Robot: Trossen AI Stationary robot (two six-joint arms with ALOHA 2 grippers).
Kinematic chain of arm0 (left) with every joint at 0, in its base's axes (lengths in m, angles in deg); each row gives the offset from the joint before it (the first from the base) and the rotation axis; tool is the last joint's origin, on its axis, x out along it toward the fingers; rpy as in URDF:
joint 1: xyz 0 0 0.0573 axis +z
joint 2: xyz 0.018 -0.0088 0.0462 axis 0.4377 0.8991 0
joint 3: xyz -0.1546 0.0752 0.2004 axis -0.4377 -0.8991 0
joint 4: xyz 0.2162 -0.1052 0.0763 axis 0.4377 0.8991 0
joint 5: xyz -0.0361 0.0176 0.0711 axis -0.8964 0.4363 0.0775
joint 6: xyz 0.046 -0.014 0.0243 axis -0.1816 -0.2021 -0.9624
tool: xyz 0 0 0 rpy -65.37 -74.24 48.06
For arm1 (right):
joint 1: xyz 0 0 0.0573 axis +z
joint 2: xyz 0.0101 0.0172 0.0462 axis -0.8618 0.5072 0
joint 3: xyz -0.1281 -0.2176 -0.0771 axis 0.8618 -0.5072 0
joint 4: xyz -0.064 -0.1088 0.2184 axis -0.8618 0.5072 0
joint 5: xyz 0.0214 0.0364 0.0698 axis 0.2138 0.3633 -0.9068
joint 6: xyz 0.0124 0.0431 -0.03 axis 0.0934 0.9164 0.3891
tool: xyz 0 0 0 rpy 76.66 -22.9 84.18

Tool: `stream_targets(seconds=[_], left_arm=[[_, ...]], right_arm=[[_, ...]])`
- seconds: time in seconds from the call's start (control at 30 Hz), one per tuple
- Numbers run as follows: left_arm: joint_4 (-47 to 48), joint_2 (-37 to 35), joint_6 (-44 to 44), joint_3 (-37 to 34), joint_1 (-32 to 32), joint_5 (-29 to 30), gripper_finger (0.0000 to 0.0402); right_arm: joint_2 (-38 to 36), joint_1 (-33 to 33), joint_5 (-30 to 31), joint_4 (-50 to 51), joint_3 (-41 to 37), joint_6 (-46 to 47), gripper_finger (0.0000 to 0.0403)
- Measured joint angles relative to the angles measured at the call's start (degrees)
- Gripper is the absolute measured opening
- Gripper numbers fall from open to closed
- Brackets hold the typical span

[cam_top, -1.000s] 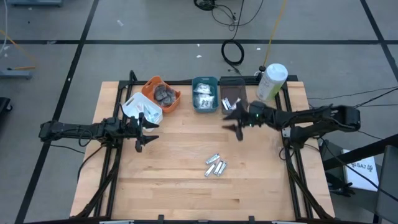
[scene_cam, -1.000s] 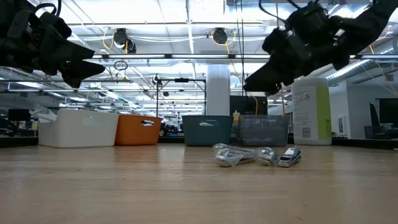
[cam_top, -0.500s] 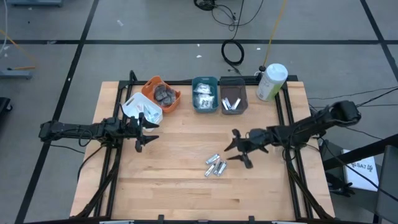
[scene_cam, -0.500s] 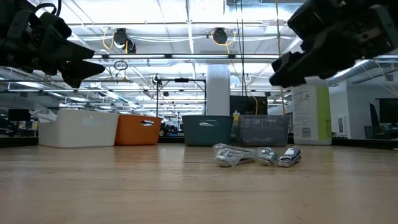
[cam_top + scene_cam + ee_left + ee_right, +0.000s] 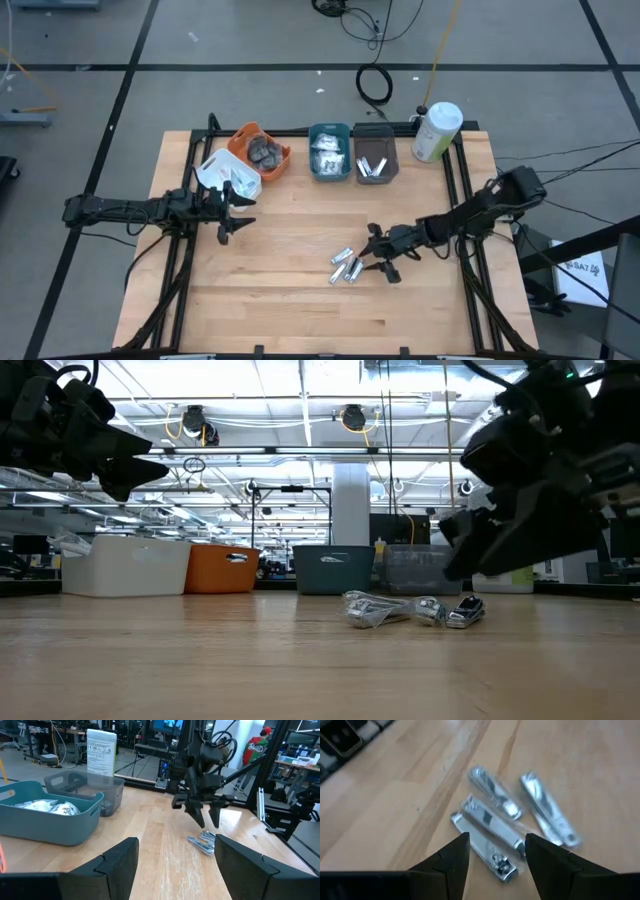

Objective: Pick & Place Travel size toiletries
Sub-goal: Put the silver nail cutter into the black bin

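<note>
Four small silver items (image 5: 346, 266) in clear wrap lie flat on the wooden table near its middle; they also show in the low view (image 5: 410, 610), the left wrist view (image 5: 202, 842) and the right wrist view (image 5: 510, 827). My right gripper (image 5: 378, 256) is open just to their right, low over the table, its fingers (image 5: 451, 856) pointing at them, touching nothing. My left gripper (image 5: 228, 213) is open and empty at the table's left, by the white bin (image 5: 228, 174).
At the far edge stand an orange bin (image 5: 259, 150) with dark discs, a teal bin (image 5: 329, 152) with white packets, a grey bin (image 5: 374, 160) with silver items and a big white-and-green bottle (image 5: 436, 131). Bare wood lies near the front edge.
My right gripper has gone from over the grey bin toward the table's near edge and down, ending low beside the silver items. It has stayed open. The items have not moved.
</note>
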Motion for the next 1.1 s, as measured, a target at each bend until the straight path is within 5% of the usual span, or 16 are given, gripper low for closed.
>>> stream_targets(seconds=[0.3,0.7,1.1], left_arm=[[0.02,0.02,0.00,0.01,0.00,-0.01,0.0255],[0.01,0.02,0.00,-0.01,0.00,-0.01,0.0255],[0.00,0.02,0.00,-0.01,0.00,-0.01,0.0255]], right_arm=[[6.91,0.15,-4.45,0.38,2.72,-0.04,0.0176],[7.23,1.86,-4.20,3.47,2.85,0.24,0.0171],[7.27,1.86,-4.07,4.02,2.79,0.10,0.0072]])
